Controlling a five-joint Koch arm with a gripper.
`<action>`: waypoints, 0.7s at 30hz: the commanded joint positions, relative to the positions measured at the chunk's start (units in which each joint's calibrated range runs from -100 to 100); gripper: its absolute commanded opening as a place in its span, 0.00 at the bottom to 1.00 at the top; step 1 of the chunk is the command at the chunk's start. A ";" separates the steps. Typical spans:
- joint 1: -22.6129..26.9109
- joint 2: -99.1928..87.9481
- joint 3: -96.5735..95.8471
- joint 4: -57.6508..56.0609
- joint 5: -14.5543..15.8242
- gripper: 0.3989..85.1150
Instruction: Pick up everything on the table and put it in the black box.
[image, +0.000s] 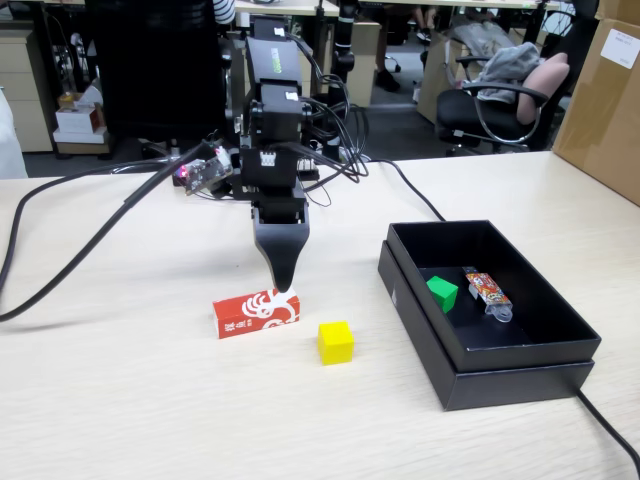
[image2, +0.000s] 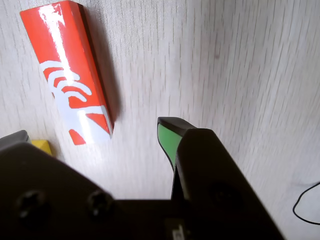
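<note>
The red carton with white swirl print (image: 256, 312) lies on the beige table (image: 120, 400), also in the wrist view (image2: 67, 70). My gripper (image: 284, 280) hangs just above the carton's right end. In the wrist view my gripper (image2: 95, 129) is open and empty, with one green-padded fingertip (image2: 167, 137) beside the carton and the other jaw on its far side. The yellow cube (image: 335, 342) sits on the table right of the carton, and a corner of it shows in the wrist view (image2: 42, 146). The green cube (image: 441, 293) lies inside the black box (image: 520, 352).
An orange candy wrapper (image: 487, 290) lies in the box beside the green cube. A tan cardboard carton (image: 610, 100) stands at the back right. Black cables (image: 60, 250) cross the table's left, and another (image: 610, 430) runs past the box. A circuit board (image: 205, 175) sits by the arm's base.
</note>
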 joint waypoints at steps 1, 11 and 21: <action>-0.63 0.33 1.87 2.01 -0.54 0.56; -2.25 8.82 6.86 5.46 -0.93 0.55; -2.20 12.95 7.40 6.59 -0.93 0.44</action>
